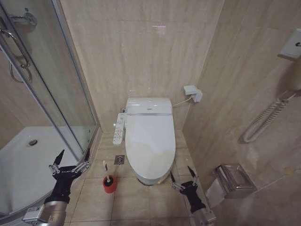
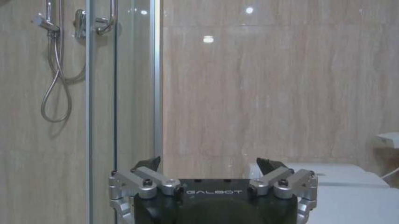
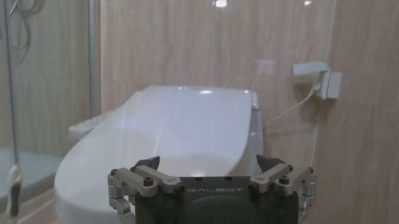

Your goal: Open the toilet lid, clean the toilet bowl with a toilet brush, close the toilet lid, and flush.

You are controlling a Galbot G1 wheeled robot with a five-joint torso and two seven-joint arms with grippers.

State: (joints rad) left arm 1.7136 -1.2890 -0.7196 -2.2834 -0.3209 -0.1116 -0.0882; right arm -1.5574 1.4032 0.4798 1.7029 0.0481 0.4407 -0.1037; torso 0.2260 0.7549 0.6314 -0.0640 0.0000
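The toilet lid (image 1: 150, 141) lies shut, a glossy white oval over the toilet bowl (image 1: 149, 180), whose front base shows below it. In the right wrist view the lid (image 3: 187, 126) fills the middle ahead. The toilet brush (image 1: 106, 170) stands upright in its red holder cup (image 1: 110, 184) on the floor left of the bowl. My left gripper (image 1: 74, 154) hangs open to the left of the brush, near the shower glass, and holds nothing (image 2: 209, 162). My right gripper (image 1: 181, 172) is open and empty, low at the bowl's right front (image 3: 209, 161).
A glass shower enclosure (image 1: 56, 94) with a white tray stands on the left. A button panel (image 1: 119, 128) runs along the toilet's left side and a floor drain (image 1: 119, 160) lies below it. On the right wall are a paper holder (image 1: 233, 179) and a coiled cord (image 1: 265, 121).
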